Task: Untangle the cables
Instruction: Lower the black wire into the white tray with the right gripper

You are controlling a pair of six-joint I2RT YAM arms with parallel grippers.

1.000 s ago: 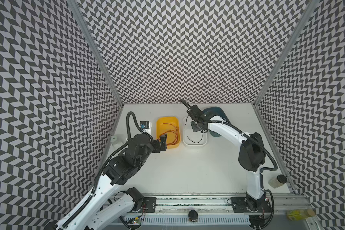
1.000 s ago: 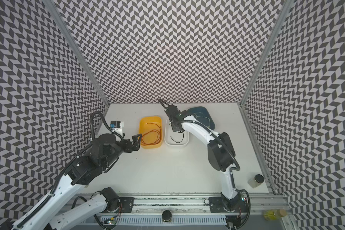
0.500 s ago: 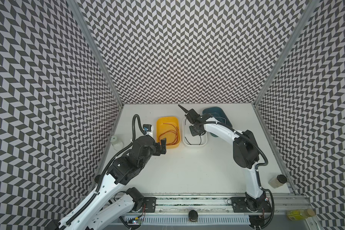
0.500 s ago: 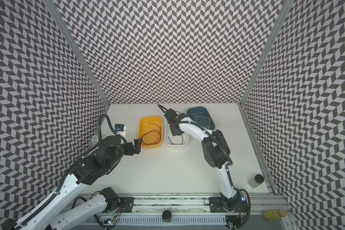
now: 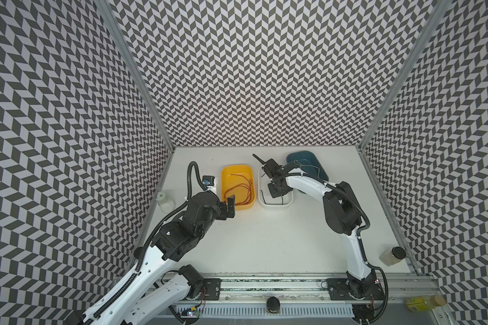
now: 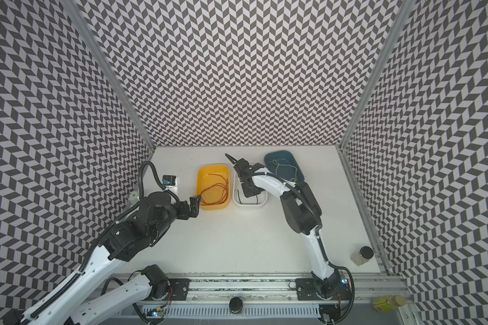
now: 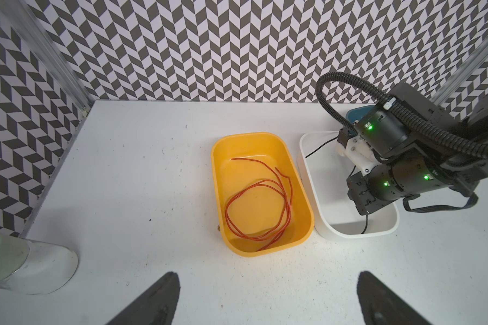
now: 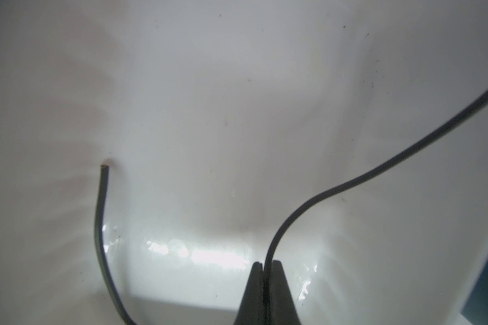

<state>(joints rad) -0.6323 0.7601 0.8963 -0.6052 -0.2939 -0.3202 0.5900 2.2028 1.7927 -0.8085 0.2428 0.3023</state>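
Pinching the black cable (image 8: pixel 350 182) between closed jaws, the right gripper (image 8: pixel 266 264) sits low inside the white tray (image 7: pixel 350 235). The wire climbs straight out of the fingertips and curves off to one side. Its cut end lies loose on the tray floor, well apart from the grip. In the left wrist view the strand runs roughly along the tray's length.

The red cable (image 7: pixel 290 197) rests coiled by itself in the yellow tray (image 7: pixel 268 253) just beside. The pale yellow cable (image 6: pixel 295 171) lies alone in the blue tray (image 6: pixel 271 166) on the white tray's other side.

The left gripper (image 7: pixel 268 281) hovers spread wide and empty by the yellow tray's near end, so the right arm is clearly nearer. Judging by this, the sorting looks nearly complete. The coming move probably only needs the right jaws to let go directly above the tray floor.
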